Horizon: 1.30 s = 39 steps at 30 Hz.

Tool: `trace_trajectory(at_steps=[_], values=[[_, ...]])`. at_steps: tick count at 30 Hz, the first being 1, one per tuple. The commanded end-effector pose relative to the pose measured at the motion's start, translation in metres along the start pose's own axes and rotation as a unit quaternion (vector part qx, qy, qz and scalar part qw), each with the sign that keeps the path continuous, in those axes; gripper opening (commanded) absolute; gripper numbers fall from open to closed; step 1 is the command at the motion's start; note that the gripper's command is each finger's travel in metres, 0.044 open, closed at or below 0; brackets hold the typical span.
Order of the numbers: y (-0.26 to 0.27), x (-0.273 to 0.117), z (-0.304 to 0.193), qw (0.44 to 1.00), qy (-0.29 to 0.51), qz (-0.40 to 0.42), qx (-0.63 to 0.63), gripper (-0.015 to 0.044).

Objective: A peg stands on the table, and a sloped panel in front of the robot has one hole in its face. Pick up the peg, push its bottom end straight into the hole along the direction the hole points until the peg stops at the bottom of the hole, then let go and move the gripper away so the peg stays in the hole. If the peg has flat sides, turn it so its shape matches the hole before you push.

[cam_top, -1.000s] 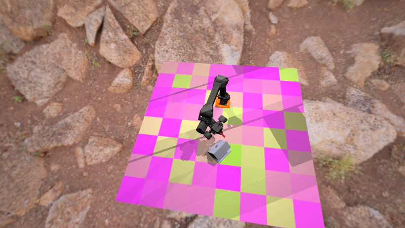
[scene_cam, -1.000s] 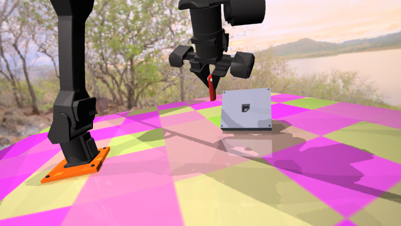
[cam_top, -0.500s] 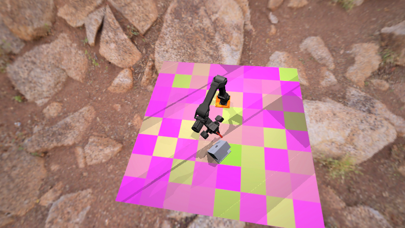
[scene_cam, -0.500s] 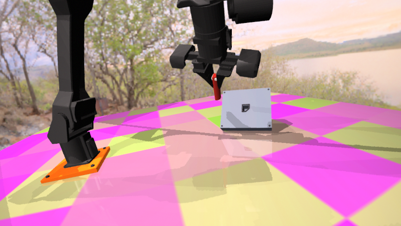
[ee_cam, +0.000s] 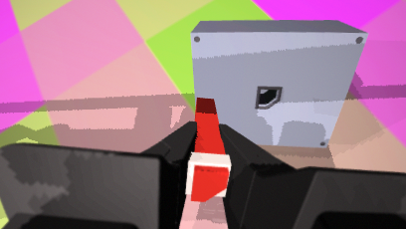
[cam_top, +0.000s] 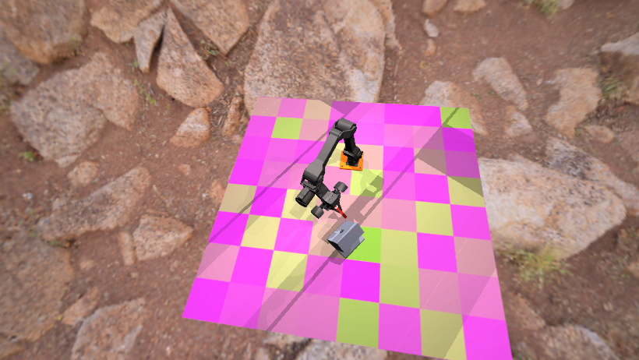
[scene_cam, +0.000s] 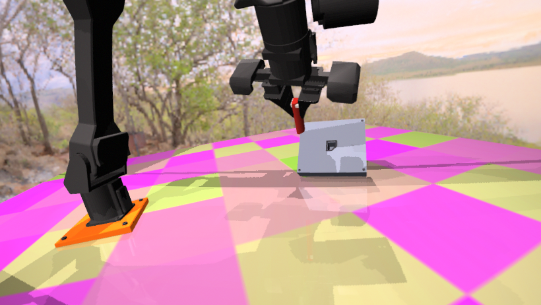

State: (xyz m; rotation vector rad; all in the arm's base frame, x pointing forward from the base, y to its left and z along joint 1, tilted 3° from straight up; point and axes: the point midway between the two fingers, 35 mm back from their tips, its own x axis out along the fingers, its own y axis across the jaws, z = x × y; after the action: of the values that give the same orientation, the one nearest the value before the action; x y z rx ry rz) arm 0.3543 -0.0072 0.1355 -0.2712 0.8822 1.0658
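Black parallel-jaw gripper [ee_cam: 206, 144] pinches the red flat-sided peg [ee_cam: 208, 130]; the grey sloped panel's hole [ee_cam: 269, 97] lies right of the peg tip.

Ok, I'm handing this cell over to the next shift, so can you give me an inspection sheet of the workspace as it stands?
Surface: checkered magenta, pink and green table, glossy, with shadows and reflections.
Job's things: red peg held in the air, to the left of the grey panel in the exterior view; its lower end is not in the hole. The panel stands on the table.
Clutter: nothing seen.
Pincer: pincer shut on the peg, peg pointing out past the fingers.
Cables: nothing seen.
Surroundings: arm base on an orange plate; rocks and bare earth around the table; trees, water and hills behind.
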Motion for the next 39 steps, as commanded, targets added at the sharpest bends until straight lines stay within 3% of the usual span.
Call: trace_trajectory(at_steps=[1,39], values=[[-0.004,-0.004,-0.002,1.000,-0.012,-0.005,-0.009,0.0000],[-0.033,-0.033,-0.026,0.994,-0.080,-0.055,-0.055,0.0000]])
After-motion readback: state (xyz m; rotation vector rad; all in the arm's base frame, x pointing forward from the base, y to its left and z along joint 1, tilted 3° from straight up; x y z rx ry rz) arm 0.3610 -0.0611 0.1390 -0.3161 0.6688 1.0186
